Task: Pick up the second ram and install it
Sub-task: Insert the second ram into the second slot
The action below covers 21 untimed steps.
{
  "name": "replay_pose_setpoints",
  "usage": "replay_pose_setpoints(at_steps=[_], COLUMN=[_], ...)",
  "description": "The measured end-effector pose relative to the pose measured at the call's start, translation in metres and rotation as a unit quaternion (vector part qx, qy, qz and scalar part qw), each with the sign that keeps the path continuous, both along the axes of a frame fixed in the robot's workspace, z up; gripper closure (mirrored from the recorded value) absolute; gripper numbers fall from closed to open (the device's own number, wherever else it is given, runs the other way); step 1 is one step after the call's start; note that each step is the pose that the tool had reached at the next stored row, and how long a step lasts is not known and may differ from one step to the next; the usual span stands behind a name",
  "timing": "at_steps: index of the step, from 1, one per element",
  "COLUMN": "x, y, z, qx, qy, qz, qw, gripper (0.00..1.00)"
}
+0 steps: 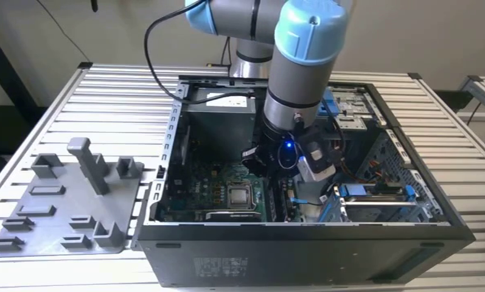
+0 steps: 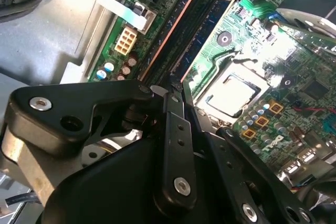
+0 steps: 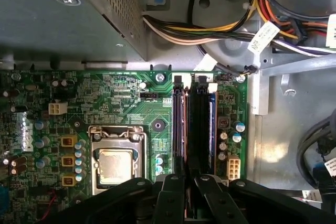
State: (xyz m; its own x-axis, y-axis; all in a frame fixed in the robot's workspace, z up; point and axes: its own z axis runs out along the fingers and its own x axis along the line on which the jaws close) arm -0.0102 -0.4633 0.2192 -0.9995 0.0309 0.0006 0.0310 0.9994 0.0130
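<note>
The claw is down inside the computer case, clamped on the second ram, which stands in its motherboard slot beside another stick, apparently nearly seated.

A pale slatted metal table stands before a plain beige wall.

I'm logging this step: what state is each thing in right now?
computer case: open, inside exposed.
CPU chip: seated in its socket, uncovered.
second ram: on edge at the memory slots; seating unclear.
gripper: down inside the case, at the ram's end.
</note>
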Motion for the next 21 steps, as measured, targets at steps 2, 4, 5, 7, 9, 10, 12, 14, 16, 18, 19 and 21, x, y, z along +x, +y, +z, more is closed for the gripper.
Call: replay_pose_setpoints(at_steps=[2,4,5,7,9,10,12,14,16,18,19,21], x=[0.0,0.0,0.0,0.0,0.0,0.0,0.0,0.0,0.0,0.0,0.0,0.0], y=[0.0,0.0,0.0,0.0,-0.0001,-0.0001,-0.0001,-0.0001,-0.0001,-0.0001,-0.0001,-0.0001], z=[0.0012,0.002,0.002,0.0021,0.0021,0.0019,0.0013,0.0004,0.0002,0.0,-0.0001,-0.0001], qx=[0.0,-0.0001,0.0,-0.0001,-0.0004,-0.0005,-0.0004,-0.0005,-0.0007,-0.0006,-0.0005,-0.0005], qy=[0.0,0.0,0.0,0.0,0.0001,0.0001,0.0,0.0001,0.0001,0.0001,0.0,0.0], qz=[0.0,0.0,0.0,-0.001,-0.002,-0.003,-0.005,-0.007,-0.008,-0.009,-0.009,-0.011], qw=[1.0,1.0,1.0,1.0,1.0,1.0,1.0,1.0,1.0,1.0,1.0,0.9999], gripper=[0.86,0.86,0.86,0.86,0.86,0.86,0.86,0.86,0.86,0.86,0.86,0.86])
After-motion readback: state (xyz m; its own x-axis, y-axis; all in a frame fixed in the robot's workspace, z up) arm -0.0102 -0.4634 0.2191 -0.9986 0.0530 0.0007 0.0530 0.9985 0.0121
